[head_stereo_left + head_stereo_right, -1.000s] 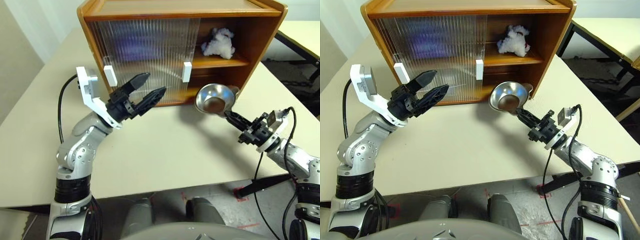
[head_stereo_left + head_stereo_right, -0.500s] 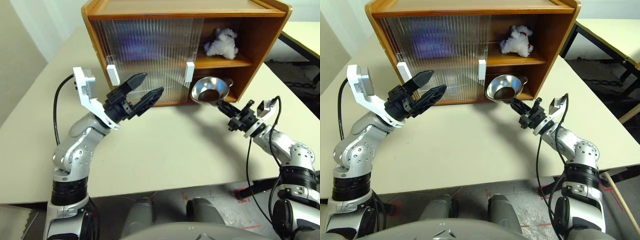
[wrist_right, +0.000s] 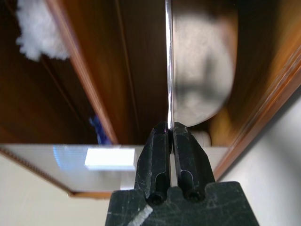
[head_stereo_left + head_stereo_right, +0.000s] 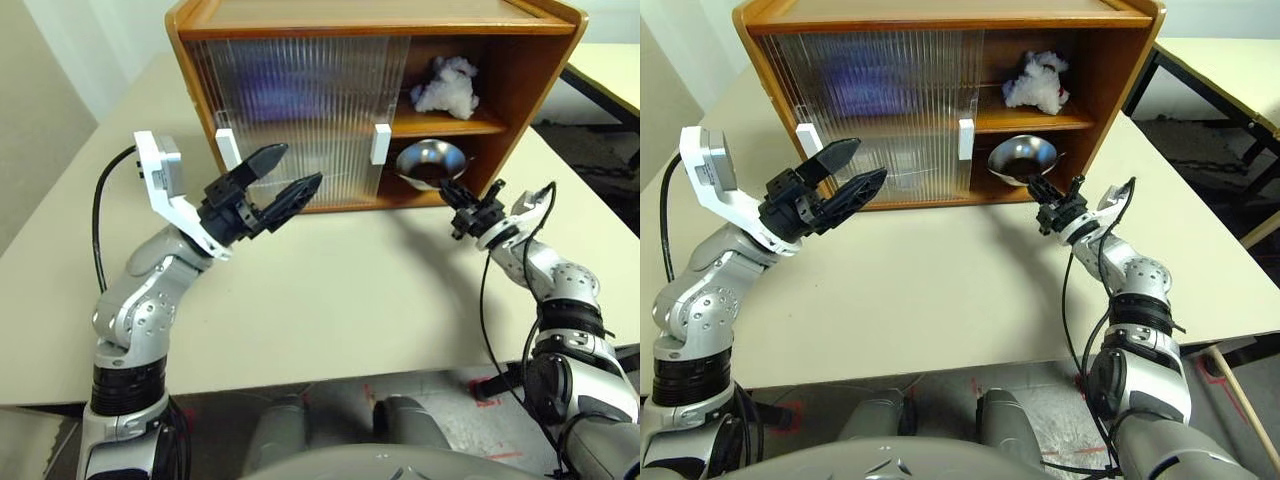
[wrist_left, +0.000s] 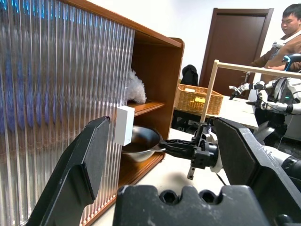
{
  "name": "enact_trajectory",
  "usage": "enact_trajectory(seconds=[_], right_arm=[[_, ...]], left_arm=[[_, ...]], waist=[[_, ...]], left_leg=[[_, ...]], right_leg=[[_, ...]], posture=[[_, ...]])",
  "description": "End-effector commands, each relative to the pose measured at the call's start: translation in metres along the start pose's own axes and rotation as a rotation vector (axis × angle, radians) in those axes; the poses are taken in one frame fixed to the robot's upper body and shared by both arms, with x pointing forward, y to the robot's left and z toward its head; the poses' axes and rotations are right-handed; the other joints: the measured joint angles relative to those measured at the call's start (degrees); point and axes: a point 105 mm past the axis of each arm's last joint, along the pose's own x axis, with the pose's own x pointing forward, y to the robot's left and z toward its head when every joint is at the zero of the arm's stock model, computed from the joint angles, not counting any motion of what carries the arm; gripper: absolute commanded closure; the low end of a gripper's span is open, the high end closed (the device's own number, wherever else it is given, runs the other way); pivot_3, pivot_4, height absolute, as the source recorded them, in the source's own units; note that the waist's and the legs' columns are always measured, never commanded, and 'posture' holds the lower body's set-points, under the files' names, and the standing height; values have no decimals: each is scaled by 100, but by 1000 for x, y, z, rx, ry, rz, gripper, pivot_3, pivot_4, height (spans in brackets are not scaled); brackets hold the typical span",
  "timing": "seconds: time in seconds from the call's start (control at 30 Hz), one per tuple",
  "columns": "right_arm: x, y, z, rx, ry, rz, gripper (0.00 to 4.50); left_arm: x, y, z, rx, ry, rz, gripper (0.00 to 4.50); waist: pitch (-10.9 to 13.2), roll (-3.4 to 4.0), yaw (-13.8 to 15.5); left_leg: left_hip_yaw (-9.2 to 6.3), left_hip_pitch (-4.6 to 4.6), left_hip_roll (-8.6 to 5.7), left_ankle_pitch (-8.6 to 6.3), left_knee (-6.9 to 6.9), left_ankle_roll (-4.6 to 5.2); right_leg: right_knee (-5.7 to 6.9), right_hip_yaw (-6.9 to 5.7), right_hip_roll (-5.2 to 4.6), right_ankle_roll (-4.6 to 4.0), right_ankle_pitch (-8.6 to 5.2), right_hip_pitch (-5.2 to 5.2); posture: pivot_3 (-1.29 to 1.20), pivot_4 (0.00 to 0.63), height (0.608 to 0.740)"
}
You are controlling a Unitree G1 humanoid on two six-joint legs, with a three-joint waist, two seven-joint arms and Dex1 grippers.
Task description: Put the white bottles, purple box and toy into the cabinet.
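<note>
Forward into the cabinet (image 4: pixel 520 90) goes the tilted bowl (image 4: pixel 430 162), rim-gripped by the right pincer (image 4: pixel 456 196); left pincer (image 4: pixel 283 176) gapes.

Behind the cabinet's ribbed sliding doors (image 4: pixel 300 105), a bluish-purple blur (image 4: pixel 270 95) shows, perhaps the purple box.

Left claw (image 4: pixel 285 178) agape, right claw (image 4: pixel 447 190) clamped.
</note>
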Motion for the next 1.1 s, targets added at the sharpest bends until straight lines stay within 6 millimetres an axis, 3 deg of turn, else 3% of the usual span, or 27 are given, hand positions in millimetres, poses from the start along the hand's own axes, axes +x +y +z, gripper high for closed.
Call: enact_trajectory(seconds=[0.03,0.57,1.1], right_arm=[[6,-1,3,6,-28,13,4470],[32,-15,5,32,-110,-4,4470],[37,-26,3,47,-178,-41,4470]], left_arm=[[-1,-3,3,5,3,-3,0],[-7,-2,9,26,12,25,0],[-7,-2,11,36,15,34,0]], waist=[[0,0,-1],[0,2,46],[0,3,292]], left_leg=[[0,0,0,0,0,0],[-4,0,-1,0,-4,0],[-5,-1,0,-1,-4,-3]], right_leg=[[0,0,0,0,0,0],[2,-4,0,-6,2,0],[1,-8,-1,-13,2,-2]], posture=[[181,7,740],[229,15,740],[234,11,740]])
